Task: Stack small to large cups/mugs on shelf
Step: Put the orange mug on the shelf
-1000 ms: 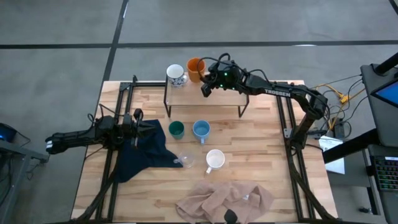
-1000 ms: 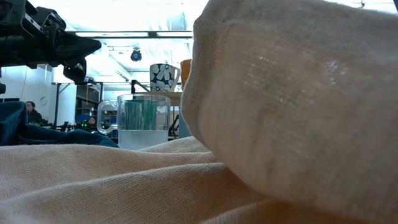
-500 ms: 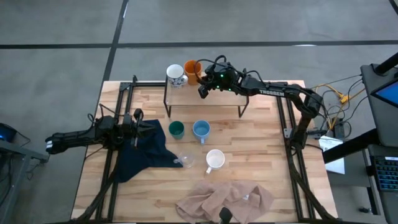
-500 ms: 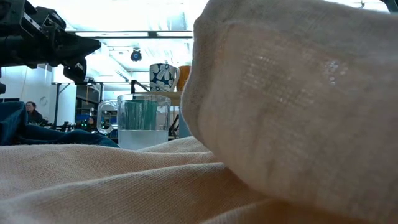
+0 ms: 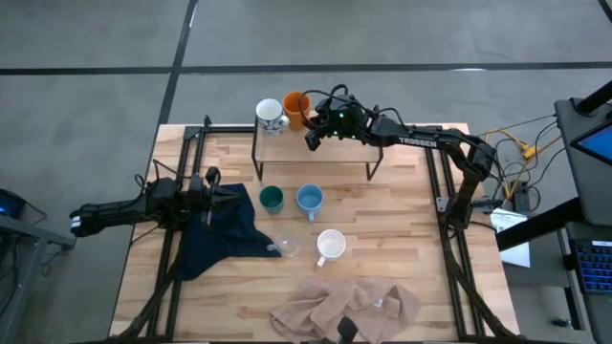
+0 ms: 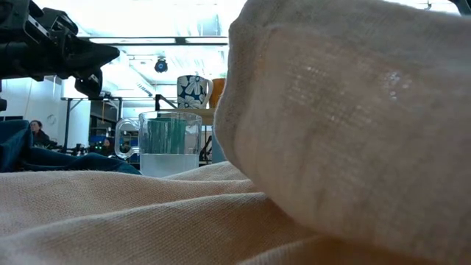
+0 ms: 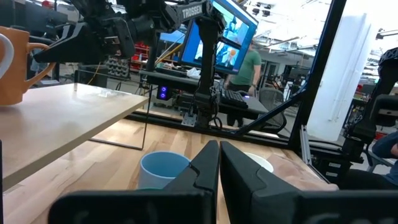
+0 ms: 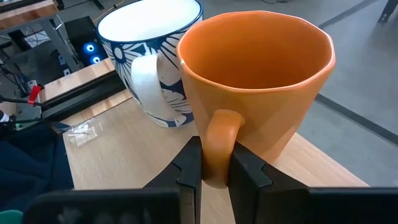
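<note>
The shelf (image 5: pixel 316 153) stands at the table's far middle. At its far left end, a white mug with a dark pattern (image 5: pixel 271 116) and an orange mug (image 5: pixel 297 107) stand side by side. My right gripper (image 5: pixel 309 124) reaches in from the right and is shut on the orange mug (image 8: pixel 261 81). On the tabletop in front of the shelf stand a dark green mug (image 5: pixel 272 199), a light blue mug (image 5: pixel 309 199), a white mug (image 5: pixel 330 245) and a clear glass cup (image 5: pixel 285 246). My left gripper (image 5: pixel 218 196) waits shut at the table's left. My right gripper pinches the orange mug's handle (image 8: pixel 217 140) between its two fingers, which stand on either side of the loop. The fingers come from the table's right, slanting a little downward. The mug is upright, its base on the shelf's board (image 8: pixel 311 168), close beside the patterned mug (image 8: pixel 149 56).
A dark blue cloth (image 5: pixel 222 231) lies under and near my left gripper. A crumpled beige cloth (image 5: pixel 349 306) lies at the near edge and fills most of the low view. The shelf's right part (image 5: pixel 363 153) is bare wood.
My right gripper has gone a little down and toward the table's left with the orange mug, then stopped. The mug has stayed upright and now stands closer to the patterned mug.
</note>
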Robot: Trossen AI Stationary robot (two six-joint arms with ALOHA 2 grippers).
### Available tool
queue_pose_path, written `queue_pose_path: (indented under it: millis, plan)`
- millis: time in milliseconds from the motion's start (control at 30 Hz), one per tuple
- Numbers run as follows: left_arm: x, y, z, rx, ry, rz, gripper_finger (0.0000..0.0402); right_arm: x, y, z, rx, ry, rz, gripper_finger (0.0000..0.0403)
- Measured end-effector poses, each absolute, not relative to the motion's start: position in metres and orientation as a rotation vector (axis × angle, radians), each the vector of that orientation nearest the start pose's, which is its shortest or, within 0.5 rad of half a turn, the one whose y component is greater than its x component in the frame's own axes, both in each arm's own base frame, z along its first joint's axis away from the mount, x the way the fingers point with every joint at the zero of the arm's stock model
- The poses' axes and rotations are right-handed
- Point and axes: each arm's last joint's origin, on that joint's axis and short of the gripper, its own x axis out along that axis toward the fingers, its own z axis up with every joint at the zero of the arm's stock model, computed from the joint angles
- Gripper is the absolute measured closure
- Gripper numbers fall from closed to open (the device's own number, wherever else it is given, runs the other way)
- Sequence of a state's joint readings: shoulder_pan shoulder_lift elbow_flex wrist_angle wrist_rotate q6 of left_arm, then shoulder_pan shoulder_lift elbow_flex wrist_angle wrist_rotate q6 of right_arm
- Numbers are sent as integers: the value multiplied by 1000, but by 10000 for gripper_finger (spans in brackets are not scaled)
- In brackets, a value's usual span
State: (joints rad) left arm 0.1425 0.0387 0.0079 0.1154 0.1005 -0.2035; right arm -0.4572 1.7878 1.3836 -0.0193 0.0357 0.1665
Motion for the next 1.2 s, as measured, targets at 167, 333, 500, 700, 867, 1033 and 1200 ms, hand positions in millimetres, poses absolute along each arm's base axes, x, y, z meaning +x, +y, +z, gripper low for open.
queue_pose_path:
  millis: [167, 333, 500, 700, 867, 1033, 1200]
  plan:
    - [99, 11, 174, -193, -88, 33, 402, 371, -184, 279, 249, 381, -519, 362]
    - [99, 11, 174, -193, -88, 33, 402, 371, -184, 279, 249, 382, -519, 362]
    - [99, 11, 174, -193, -88, 33, 402, 374, -185, 272, 255, 396, -521, 362]
    - [99, 11, 174, -193, -88, 31, 402, 379, -185, 266, 256, 397, -511, 363]
    - [99, 11, 174, -193, -88, 31, 402, 379, -185, 265, 259, 403, -510, 363]
    - [99, 11, 174, -193, -88, 31, 402, 378, -184, 265, 271, 416, -498, 338]
    - [99, 11, 174, -193, -88, 32, 402, 378, -184, 263, 275, 428, -496, 298]
